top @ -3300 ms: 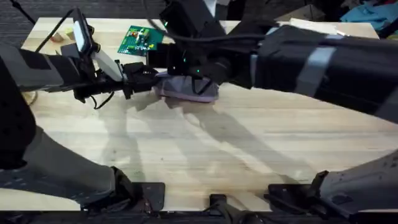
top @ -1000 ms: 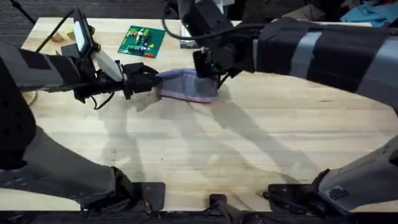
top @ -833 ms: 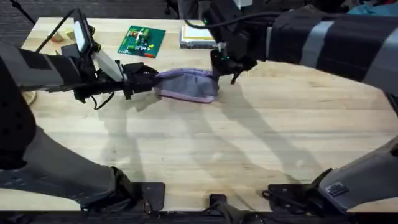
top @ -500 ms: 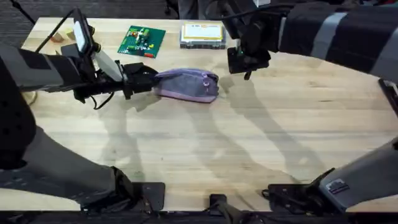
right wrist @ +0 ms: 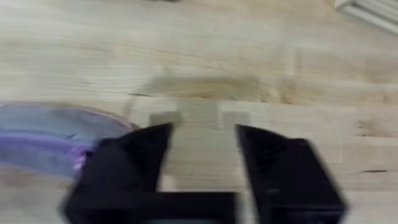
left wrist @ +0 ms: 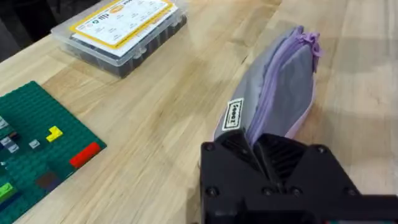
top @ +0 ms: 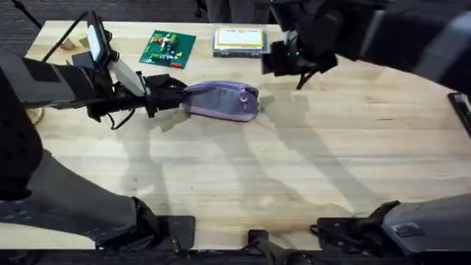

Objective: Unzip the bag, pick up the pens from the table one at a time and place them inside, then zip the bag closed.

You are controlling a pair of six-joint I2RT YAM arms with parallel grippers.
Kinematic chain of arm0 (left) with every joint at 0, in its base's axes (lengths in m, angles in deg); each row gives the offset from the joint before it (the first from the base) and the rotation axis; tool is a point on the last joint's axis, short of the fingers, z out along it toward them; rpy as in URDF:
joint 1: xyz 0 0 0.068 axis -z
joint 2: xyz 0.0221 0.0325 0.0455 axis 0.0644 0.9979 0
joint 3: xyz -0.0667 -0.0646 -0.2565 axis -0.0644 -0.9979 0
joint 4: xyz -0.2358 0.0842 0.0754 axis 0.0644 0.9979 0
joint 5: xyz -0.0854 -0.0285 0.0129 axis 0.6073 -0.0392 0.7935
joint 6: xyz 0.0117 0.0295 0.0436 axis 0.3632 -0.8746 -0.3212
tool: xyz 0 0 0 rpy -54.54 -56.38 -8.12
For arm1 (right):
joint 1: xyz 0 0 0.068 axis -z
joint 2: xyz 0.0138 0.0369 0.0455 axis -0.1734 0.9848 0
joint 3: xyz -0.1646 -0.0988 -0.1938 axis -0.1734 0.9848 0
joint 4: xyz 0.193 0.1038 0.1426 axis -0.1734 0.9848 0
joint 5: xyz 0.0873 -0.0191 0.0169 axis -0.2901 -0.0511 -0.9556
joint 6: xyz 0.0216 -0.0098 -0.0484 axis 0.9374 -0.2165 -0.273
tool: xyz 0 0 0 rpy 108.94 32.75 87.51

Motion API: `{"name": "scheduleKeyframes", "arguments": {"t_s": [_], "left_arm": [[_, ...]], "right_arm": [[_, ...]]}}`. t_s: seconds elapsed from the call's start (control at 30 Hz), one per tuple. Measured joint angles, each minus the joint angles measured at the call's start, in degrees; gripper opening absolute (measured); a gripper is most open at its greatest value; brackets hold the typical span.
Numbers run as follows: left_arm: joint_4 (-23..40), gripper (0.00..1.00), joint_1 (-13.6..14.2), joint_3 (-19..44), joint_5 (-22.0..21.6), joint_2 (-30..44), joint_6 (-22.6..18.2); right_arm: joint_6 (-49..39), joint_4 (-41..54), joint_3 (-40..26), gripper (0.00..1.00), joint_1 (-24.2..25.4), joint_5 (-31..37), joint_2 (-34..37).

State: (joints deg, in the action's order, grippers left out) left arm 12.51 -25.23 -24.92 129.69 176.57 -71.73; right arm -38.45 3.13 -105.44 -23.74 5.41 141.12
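The lavender and grey bag [top: 221, 101] lies on the table [top: 309, 162], left of centre, its purple zipper running along the top. My left gripper [top: 173, 92] is shut on the bag's left end; in the left wrist view the bag [left wrist: 280, 87] stretches away from the clamped fingers [left wrist: 258, 152], and the zipper looks closed up to the pull [left wrist: 309, 41]. My right gripper [top: 283, 62] hangs behind and right of the bag, clear of it. In the right wrist view that gripper [right wrist: 202, 149] stands open over bare wood, with the bag's end [right wrist: 43, 134] off to one side. The pens are out of view.
A clear parts box [top: 239, 40] with a yellow label sits at the back, close to the right gripper. A green board [top: 168, 48] lies left of it. A wide stretch of bare tabletop runs in front of the bag.
My right gripper drew back to the right. The bag now lies flat in plain sight. The left gripper has kept its hold.
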Motion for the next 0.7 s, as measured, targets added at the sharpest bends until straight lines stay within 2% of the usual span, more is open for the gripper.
{"name": "scheduleKeyframes", "arguments": {"t_s": [0.07,0.1,0.4,0.43,0.53,0.57,0.7], "left_arm": [[0.0,0.042,0.0,0.0,0.0,0.0,0.0],[0.0,0.042,0.0,0.0,0.0,0.0,0.0],[0.0,0.055,0.0,0.0,0.0,0.0,0.0],[-0.1,0.109,0.0,0.0,-0.1,0.0,-0.1],[-0.2,0.568,-0.1,0.0,-0.6,0.0,-0.1],[-0.1,0.960,-0.2,0.0,-0.8,0.0,0.0],[-0.2,0.992,-0.2,0.0,-0.9,0.0,0.0]], "right_arm": [[0.0,0.3,0.0,0.933,-1.1,0.0,-2.1],[-0.2,0.6,0.0,0.980,-1.7,0.0,-3.0],[-0.2,2.0,0.0,0.998,-4.3,0.0,-5.7],[-0.2,2.4,0.0,0.998,-4.4,0.0,-5.7],[-0.2,2.7,0.0,0.998,-4.4,0.0,-5.7],[-0.2,2.8,0.0,0.998,-4.4,0.0,-5.7],[-0.2,2.9,0.0,0.998,-4.7,0.0,-5.7]]}}
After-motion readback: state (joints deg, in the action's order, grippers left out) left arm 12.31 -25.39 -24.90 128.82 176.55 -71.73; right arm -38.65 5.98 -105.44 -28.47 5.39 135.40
